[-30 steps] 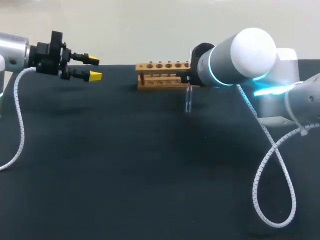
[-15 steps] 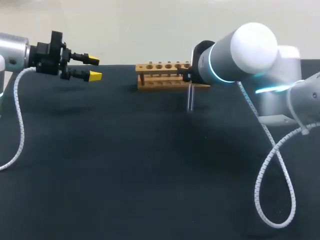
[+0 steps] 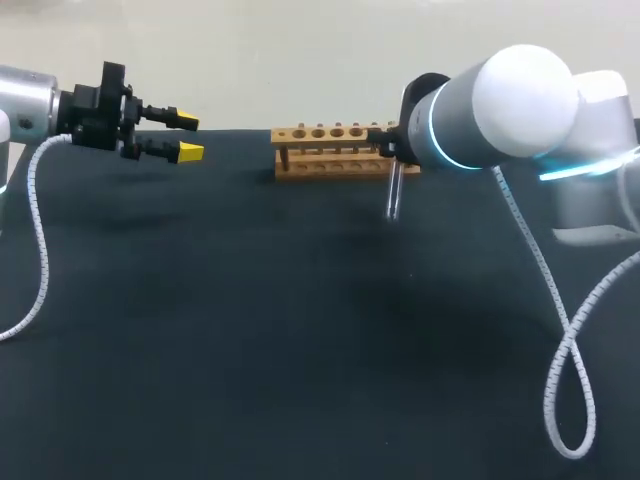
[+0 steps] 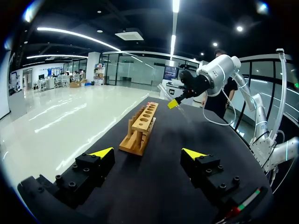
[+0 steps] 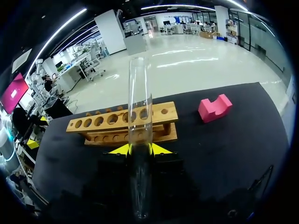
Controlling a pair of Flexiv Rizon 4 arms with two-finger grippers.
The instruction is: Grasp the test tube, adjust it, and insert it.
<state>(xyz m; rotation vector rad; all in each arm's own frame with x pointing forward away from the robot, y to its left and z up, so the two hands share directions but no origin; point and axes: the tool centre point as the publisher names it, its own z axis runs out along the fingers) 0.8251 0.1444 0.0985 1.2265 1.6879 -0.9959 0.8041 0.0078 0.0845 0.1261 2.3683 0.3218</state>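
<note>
A clear glass test tube (image 5: 140, 112) stands between the yellow tips of my right gripper (image 5: 140, 150), which is shut on its lower half. In the head view the tube (image 3: 393, 195) hangs upright just in front of the right end of the wooden rack (image 3: 335, 150), and the black fingers show to the left of my right arm's wrist. The rack (image 5: 124, 123) has a row of several round holes, all without tubes. My left gripper (image 3: 189, 137) hovers open at the table's far left, well away from the rack (image 4: 140, 128), with nothing between its fingers (image 4: 103, 152).
A pink notched block (image 5: 215, 107) lies on the black table beyond the rack's right end. The bulky right arm (image 3: 500, 105) hangs over the back right of the table. White cables loop down at both sides.
My right arm has shifted to the right with the tube, from in front of the rack's right part to its right end. The left arm has not moved.
</note>
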